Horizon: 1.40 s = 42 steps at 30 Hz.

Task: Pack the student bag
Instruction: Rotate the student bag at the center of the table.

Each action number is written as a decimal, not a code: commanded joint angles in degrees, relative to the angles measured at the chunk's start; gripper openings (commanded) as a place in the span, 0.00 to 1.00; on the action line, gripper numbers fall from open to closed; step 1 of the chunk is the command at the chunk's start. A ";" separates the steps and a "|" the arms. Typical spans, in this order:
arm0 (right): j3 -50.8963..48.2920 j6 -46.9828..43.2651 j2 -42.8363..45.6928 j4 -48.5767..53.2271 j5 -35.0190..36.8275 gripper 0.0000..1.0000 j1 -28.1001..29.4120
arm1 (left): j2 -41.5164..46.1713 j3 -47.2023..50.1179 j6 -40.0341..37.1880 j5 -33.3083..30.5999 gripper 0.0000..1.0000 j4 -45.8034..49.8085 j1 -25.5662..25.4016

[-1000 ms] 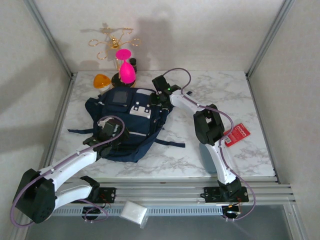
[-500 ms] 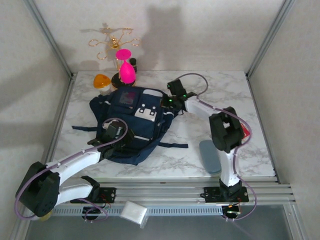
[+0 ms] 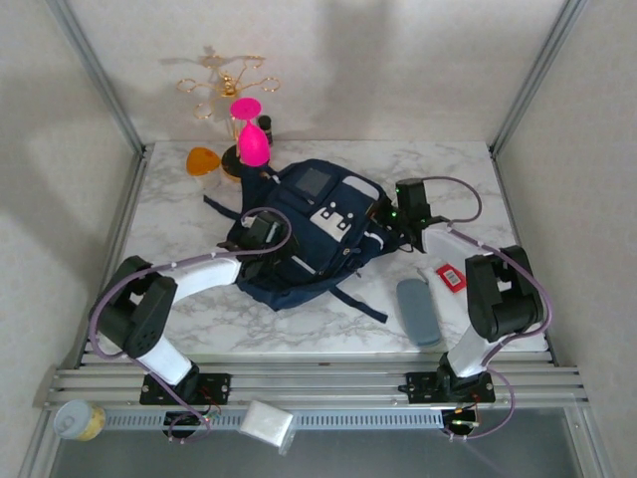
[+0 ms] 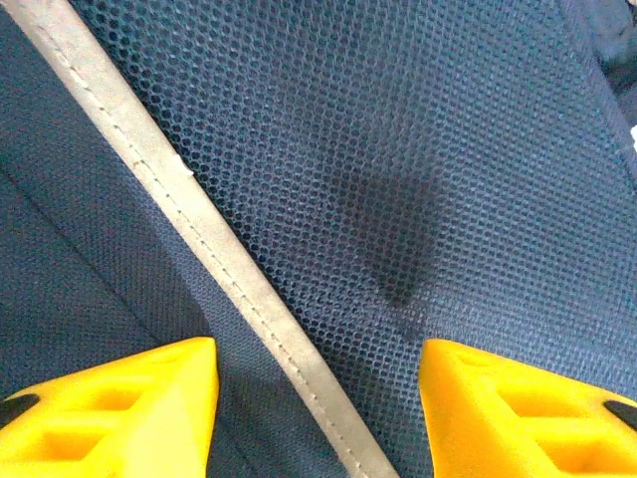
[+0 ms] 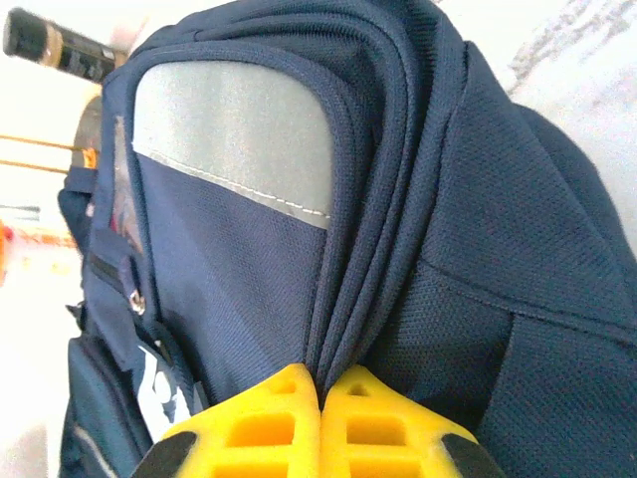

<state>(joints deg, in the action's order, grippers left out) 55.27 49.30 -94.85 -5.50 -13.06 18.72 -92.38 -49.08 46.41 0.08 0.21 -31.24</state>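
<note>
The student bag (image 3: 317, 237), a navy-blue backpack with white patches, lies mid-table, its straps trailing toward the front. My right gripper (image 3: 386, 213) is at the bag's right edge. In the right wrist view its yellow fingers (image 5: 261, 428) are shut together on folds of the bag's navy fabric (image 5: 368, 249), beside a grey patch (image 5: 234, 129). My left gripper (image 3: 261, 235) rests over the bag's left side. In the left wrist view it (image 4: 317, 398) is open, its pads apart above blue mesh (image 4: 398, 179) and a pale stripe (image 4: 199, 209).
A grey case (image 3: 418, 311) and a red-and-white packet (image 3: 451, 276) lie right of the bag. At the back left stand a pink object (image 3: 251, 139), an orange one (image 3: 203, 159), a dark bottle (image 3: 265, 124) and a gold stand (image 3: 224, 85).
The right gripper has shut on the bag's edge and pulled the bag right, turning it. The left gripper moved up and right with it. The grey case came fully into view.
</note>
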 commanded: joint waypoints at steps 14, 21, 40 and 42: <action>-7.82 13.48 7.92 -10.33 0.35 0.00 7.47 | 13.74 -0.68 5.36 -2.19 0.66 14.57 -7.47; -12.37 16.70 9.02 -15.70 -0.30 0.00 9.47 | 12.75 -4.82 12.37 -5.30 0.65 17.13 -17.80; -15.06 19.08 6.96 -22.31 -1.70 0.00 11.70 | -6.31 -22.48 23.81 -18.69 0.51 32.46 -24.91; -15.09 19.17 6.78 -22.51 -1.84 0.00 11.76 | -7.37 -23.24 24.37 -19.60 0.51 33.45 -25.18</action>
<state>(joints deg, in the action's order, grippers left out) 40.36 67.77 -87.96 -22.39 -10.76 29.10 -98.39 -70.13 59.86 -11.60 23.35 -55.68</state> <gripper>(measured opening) 0.052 0.512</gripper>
